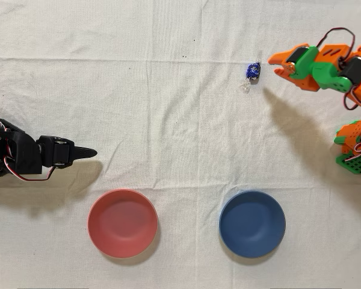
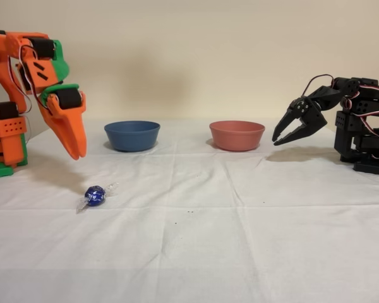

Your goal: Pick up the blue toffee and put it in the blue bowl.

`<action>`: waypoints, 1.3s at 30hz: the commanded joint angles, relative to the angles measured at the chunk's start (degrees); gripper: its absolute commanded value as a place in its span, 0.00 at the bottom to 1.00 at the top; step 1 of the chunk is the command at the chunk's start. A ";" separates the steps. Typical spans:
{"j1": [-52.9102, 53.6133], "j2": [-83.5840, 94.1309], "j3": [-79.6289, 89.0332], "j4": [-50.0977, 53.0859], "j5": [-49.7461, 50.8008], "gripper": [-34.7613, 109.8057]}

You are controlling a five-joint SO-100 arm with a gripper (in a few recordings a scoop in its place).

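the orange claw (image 2: 78, 153) hung nearly closed and empty, above the cloth. the blue toffee (image 2: 95, 196) lay on the cloth just beside its tips, untouched. the blue bowl (image 2: 132, 135) stood well apart. judged step: approach; next, open wide and descend over the sweet.

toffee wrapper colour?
Shiny dark blue foil with clear twisted ends on the blue toffee; clearest in the fixed view.
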 commanded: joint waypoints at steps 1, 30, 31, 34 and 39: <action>-0.18 0.62 -3.52 1.49 1.49 0.44; 0.18 -17.23 -14.77 6.15 0.09 0.55; 0.18 -17.84 -14.94 5.71 -0.09 0.55; 0.18 -19.51 -15.82 4.83 -0.35 0.55; 0.26 -22.32 -17.84 4.39 -0.79 0.55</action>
